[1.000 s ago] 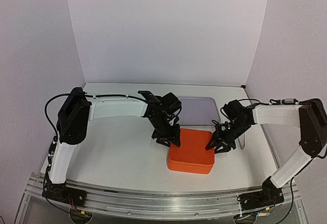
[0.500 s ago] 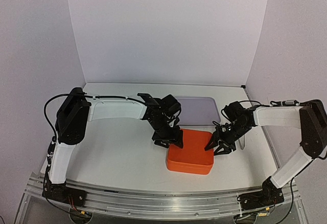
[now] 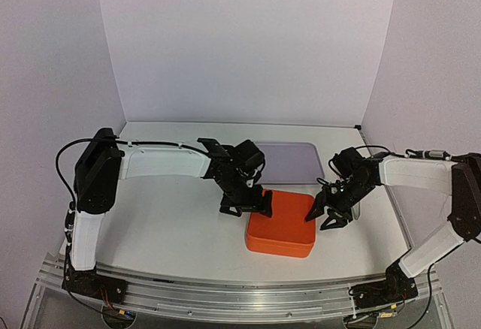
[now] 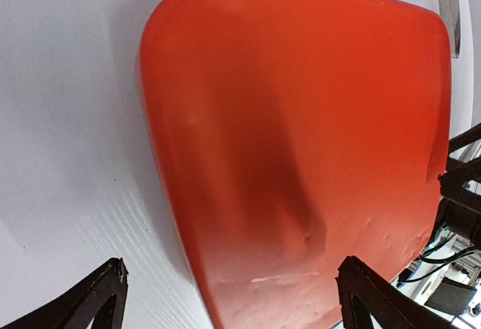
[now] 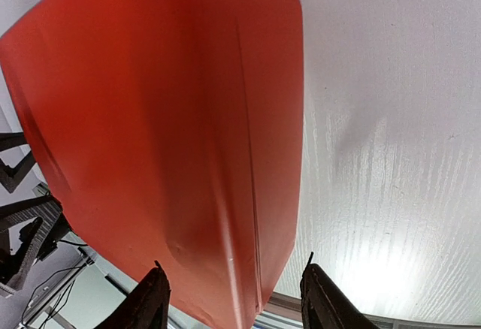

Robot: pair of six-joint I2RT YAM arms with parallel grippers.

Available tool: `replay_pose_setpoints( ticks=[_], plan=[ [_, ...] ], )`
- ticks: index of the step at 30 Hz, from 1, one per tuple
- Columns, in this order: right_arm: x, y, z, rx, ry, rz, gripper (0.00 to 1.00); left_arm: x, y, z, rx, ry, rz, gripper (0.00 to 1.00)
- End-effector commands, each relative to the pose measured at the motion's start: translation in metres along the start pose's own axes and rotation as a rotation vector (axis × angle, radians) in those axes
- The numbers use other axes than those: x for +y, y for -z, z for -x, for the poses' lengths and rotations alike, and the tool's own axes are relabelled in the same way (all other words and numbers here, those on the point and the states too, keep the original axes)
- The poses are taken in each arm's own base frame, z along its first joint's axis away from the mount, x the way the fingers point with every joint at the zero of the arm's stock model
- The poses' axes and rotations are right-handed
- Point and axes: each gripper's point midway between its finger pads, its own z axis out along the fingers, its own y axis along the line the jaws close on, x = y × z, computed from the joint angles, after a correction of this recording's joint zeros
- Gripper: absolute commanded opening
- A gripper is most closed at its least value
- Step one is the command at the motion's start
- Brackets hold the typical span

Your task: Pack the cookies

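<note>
A closed orange box (image 3: 282, 227) sits in the middle of a white table (image 3: 173, 224) with its lid on. No cookies show in any view. If they are packed, they are hidden inside the box, and I cannot confirm that. The left gripper (image 3: 245, 207) hovers over the box's back left corner, fingers spread wide and holding nothing. The right gripper (image 3: 328, 216) hangs at the box's right edge, fingers also apart and empty. A flat lilac tray (image 3: 290, 161) lies behind the box. The packing looks finished or nearly so, with perhaps only the lid to press home.
</note>
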Motion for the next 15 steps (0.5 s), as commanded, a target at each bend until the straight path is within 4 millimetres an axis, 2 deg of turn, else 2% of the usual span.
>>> replay_pose_setpoints(
  ticks=[1,4,7,15],
  plan=[
    [0.008,0.012,-0.011,0.007,-0.004,0.036,0.57,-0.016,0.046,-0.006,-0.058,0.021,-0.093,0.99],
    [0.010,0.012,-0.021,0.041,-0.022,0.069,0.57,-0.015,0.046,-0.021,-0.028,0.051,-0.145,1.00],
    [0.005,0.009,-0.026,0.055,-0.040,0.063,0.57,-0.011,0.036,-0.030,-0.004,0.076,-0.169,0.99],
    [0.003,0.002,-0.032,0.091,-0.047,0.056,0.56,-0.024,0.019,-0.031,0.041,0.075,-0.258,0.94]
  ],
)
